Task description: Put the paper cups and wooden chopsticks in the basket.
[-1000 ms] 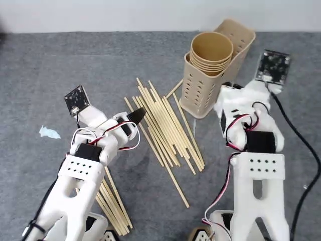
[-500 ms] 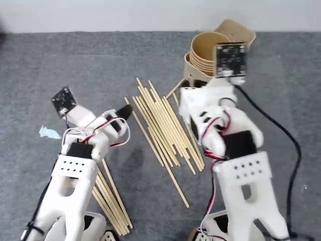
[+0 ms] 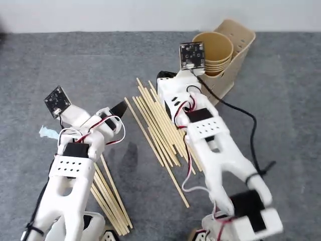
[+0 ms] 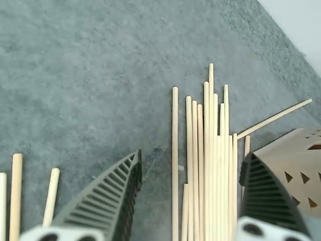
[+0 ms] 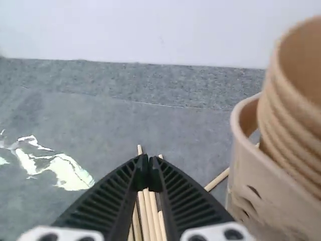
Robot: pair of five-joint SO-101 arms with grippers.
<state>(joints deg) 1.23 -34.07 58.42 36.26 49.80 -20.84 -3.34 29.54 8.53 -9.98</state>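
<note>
Chopsticks (image 3: 160, 125) lying loose in a fan on the grey desk (image 3: 60, 60), between the two arms; a second bundle (image 3: 108, 193) lies beside the left arm's base. Paper cups (image 3: 216, 47) are stacked inside the basket (image 3: 228, 83) at the desk's far right. Left gripper (image 4: 193, 158): jaws wide apart just left of the fan. Right gripper (image 5: 147, 168): jaws together over the chopsticks' far ends, just beside the basket.
</note>
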